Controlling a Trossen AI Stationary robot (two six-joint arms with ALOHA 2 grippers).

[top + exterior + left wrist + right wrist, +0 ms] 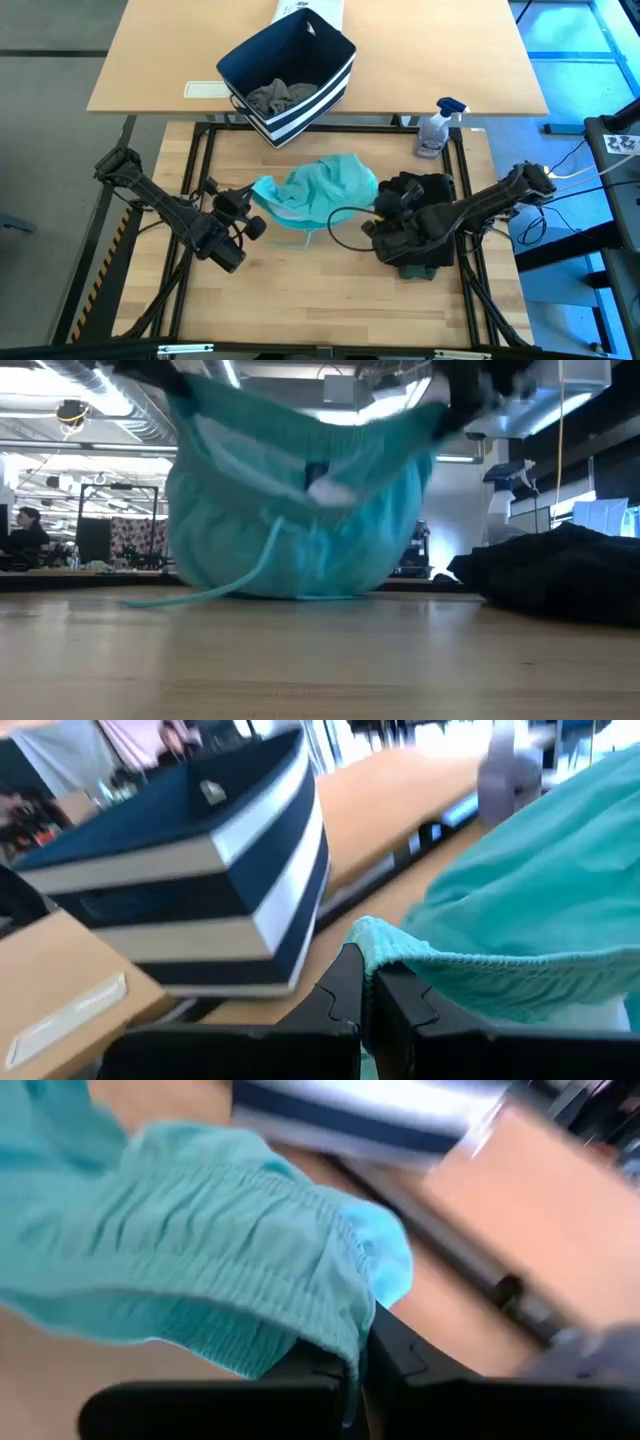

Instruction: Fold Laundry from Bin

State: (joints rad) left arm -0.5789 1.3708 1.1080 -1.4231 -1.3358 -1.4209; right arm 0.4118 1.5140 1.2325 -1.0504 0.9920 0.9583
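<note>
Now, a puffy teal piece (322, 190) with gathered waistband, pinched at opposite ends by left gripper (362, 982) and right gripper (358, 1352).

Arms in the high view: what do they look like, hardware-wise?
Two dark, near-black jointed arms, left arm and right arm, with blocky housings at the joints. Each ends in a black two-finger claw: left claw, right claw. A thin black cable loops out beside the right wrist. No markings are readable.
</note>
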